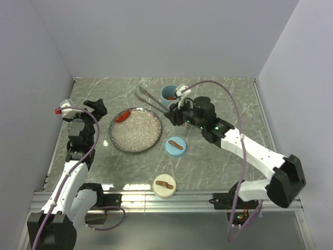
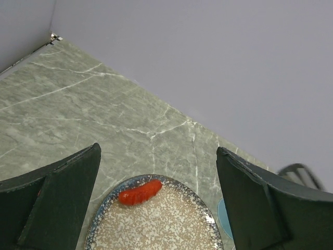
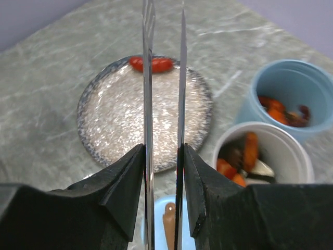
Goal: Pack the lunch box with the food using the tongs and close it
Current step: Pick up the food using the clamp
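Tongs (image 3: 148, 78) clamped between right gripper (image 3: 164, 156) fingers, pointing over plate (image 3: 119, 120); one red food piece (image 3: 152, 64) on its far-left rim. Left gripper (image 2: 158, 151) spread wide, holding nothing.

Speckled plate (image 1: 136, 136) on marbled table (image 1: 208, 167)

Desk (image 1: 218, 156): grey-green marble, white veins.
Plate (image 1: 112, 136): beige speckle, dark blue mottled rim; red food piece (image 1: 122, 116) at its 11 o'clock.
Blue cup (image 3: 260, 83), white cup (image 3: 291, 151): orange, red and brown food pieces (image 3: 250, 151) inside.
Blue lid (image 1: 169, 150), cream lid (image 1: 157, 188): brown handles (image 1: 177, 145).
Tongs (image 3: 148, 78): grey metal.
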Available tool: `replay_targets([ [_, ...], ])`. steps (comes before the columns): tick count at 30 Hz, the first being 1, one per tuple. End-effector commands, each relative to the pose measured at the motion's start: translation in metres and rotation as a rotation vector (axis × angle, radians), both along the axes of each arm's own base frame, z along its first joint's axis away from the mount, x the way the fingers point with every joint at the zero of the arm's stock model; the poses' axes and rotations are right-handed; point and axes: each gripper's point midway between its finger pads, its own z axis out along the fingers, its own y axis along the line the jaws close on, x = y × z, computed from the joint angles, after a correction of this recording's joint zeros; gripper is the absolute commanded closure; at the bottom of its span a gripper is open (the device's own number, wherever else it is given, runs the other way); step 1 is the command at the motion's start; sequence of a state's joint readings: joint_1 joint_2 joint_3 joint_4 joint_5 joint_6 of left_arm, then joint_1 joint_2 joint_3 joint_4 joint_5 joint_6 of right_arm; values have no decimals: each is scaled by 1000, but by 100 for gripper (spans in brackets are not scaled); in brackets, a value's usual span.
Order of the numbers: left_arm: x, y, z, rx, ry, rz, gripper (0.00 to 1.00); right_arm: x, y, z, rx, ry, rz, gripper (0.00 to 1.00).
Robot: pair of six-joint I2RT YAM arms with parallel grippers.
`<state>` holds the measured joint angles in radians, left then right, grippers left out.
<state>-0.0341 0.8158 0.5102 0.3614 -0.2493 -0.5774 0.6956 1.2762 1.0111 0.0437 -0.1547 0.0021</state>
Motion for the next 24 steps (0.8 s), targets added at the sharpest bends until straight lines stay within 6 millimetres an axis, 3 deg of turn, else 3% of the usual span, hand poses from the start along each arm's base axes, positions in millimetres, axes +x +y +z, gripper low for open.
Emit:
replay_targets([
  [1,2,2,9,3,-38,8,0,2,38,9,3,-82,202,57],
  [3,4,2,6,5,-29,9,0,5,49,-8,-26,-58,258,57],
  [5,5,4,5,3,-29,20,1,9,59,-7,-27,-64,296,57],
  [7,6,5,5,1,-32,29,0,11,69,-21,-47,-38,341,58],
  [8,7,5,3,1,-31,27,1,15,74,-17,-46,-48,352,58],
  [9,8,5,1,2,-26,26,1,17,78,-31,-69,-22,370,58],
  [11,12,1,2,6,-36,6,0,26,82,-32,-81,-22,369,58],
  [12,16,0,-3,6,-29,-1,1,31,84,-46,-104,1,363,58],
  [14,22,-4,-2,11,-58,-19,1,39,85,-51,-110,12,353,58],
  [15,29,-6,-14,15,-32,-31,1,44,84,-58,-114,30,344,59],
  [17,37,-11,-14,27,-59,-55,1,45,82,-65,-109,45,341,59],
  [18,44,-17,-25,33,-35,-90,0,47,80,-65,-106,43,334,59],
  [24,55,-29,-31,51,-44,-138,1,49,70,-79,-128,77,312,59],
])
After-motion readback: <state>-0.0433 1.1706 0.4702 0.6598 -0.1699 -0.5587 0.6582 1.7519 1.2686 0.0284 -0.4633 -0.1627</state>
